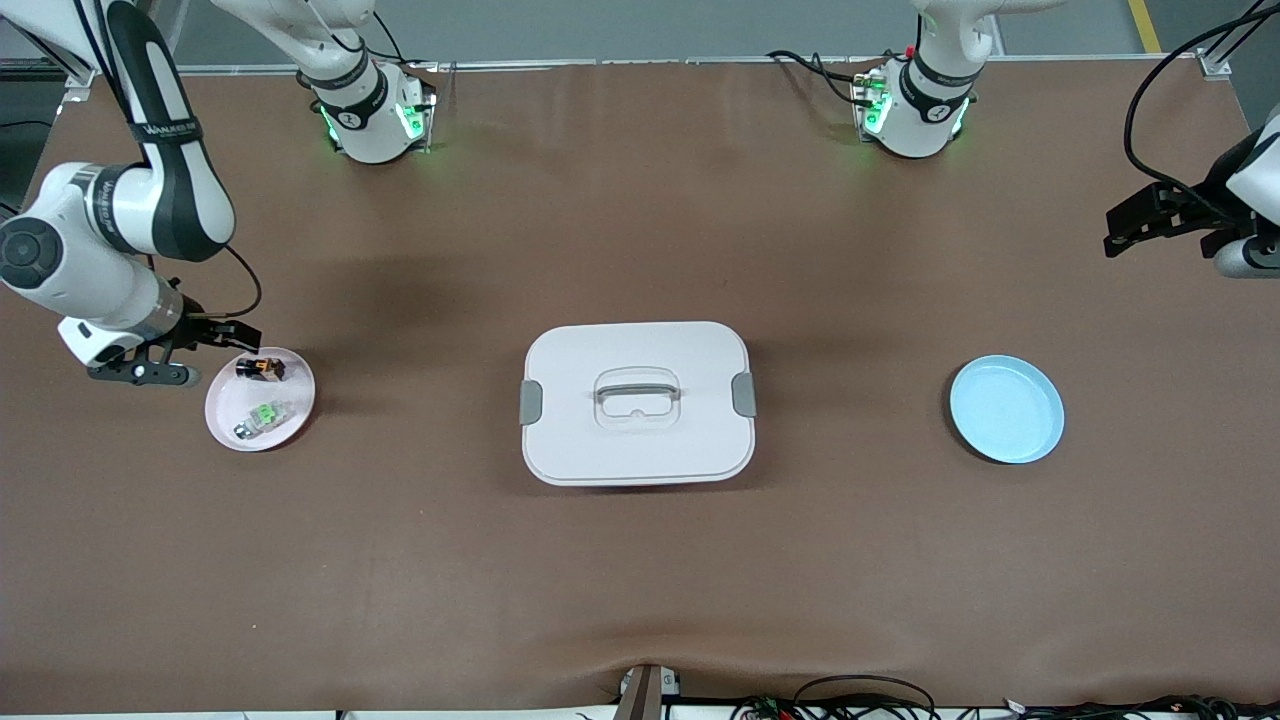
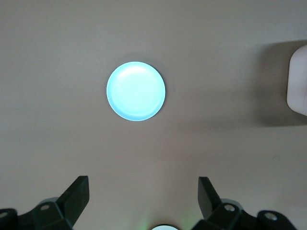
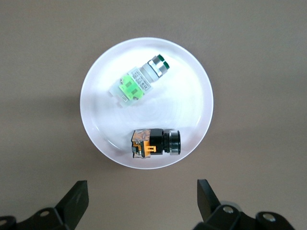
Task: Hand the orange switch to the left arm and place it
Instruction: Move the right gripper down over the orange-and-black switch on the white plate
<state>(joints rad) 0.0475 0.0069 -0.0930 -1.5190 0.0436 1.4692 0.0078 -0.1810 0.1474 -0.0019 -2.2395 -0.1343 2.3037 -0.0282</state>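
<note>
Right gripper (image 3: 139,201) spread wide, empty, beside pink plate (image 1: 225,415) holding orange switch (image 3: 154,143), lying flat crosswise to its fingers; left gripper (image 2: 141,199) likewise empty, waits above blue plate (image 2: 135,91).

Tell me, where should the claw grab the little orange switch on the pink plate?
Probably from straight above, pinching the blocky black-and-orange body of the orange switch, not its round end. It lies flat on its side on the pink plate, so the body's flat sides suit the fingers. The right claw hangs open by the plate; the green switch lies apart.
</note>
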